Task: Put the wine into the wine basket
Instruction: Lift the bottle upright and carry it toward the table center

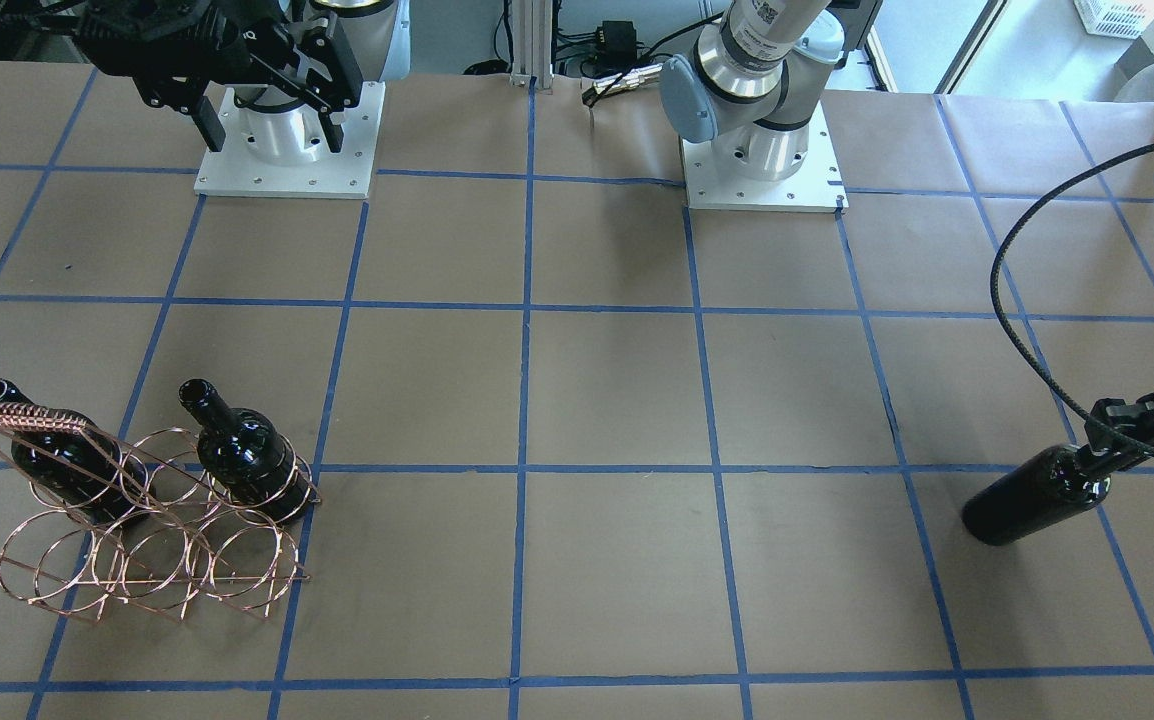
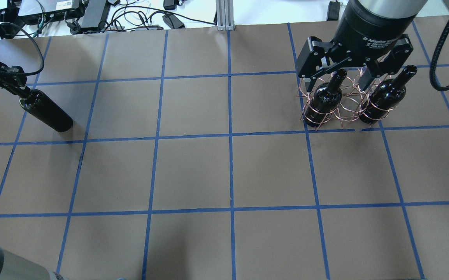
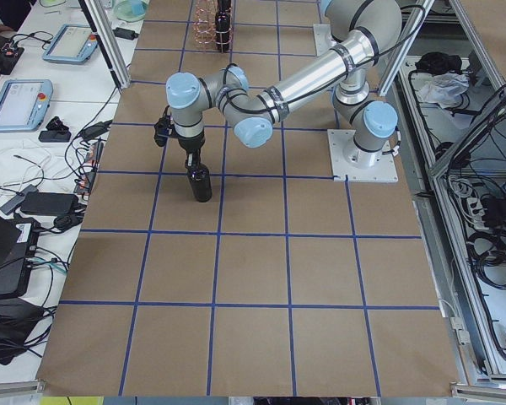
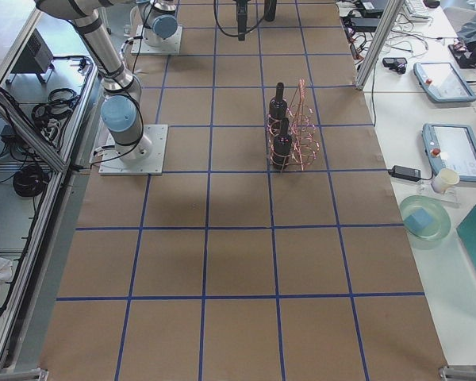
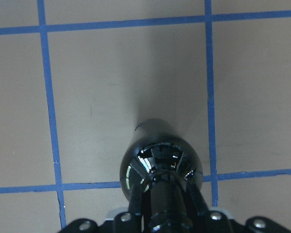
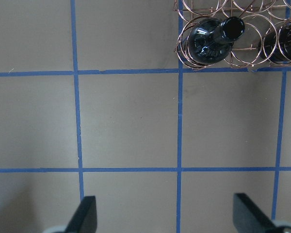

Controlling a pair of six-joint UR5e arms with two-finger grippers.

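My left gripper (image 1: 1115, 440) is shut on the neck of a near-black wine bottle (image 1: 1029, 497) and holds it upright at my far left. I cannot tell whether its base touches the paper. The grip shows in the left wrist view (image 5: 169, 206) with the bottle (image 5: 160, 155) below, and overhead (image 2: 18, 88) on the bottle (image 2: 48, 113). The copper wire wine basket (image 1: 152, 560) stands at my right with two bottles (image 2: 325, 99) (image 2: 384, 97) in its upper rings. My right gripper (image 2: 349, 70) is open and empty, high above the table, off to the side of the basket (image 2: 341, 112).
The table is brown paper with a blue tape grid (image 2: 230, 140). The two arm bases (image 1: 287, 150) (image 1: 762, 160) stand at the robot's edge. A black cable (image 1: 1027, 330) loops off the left arm. Desks with tablets and cables (image 3: 34, 93) line the table's far side.
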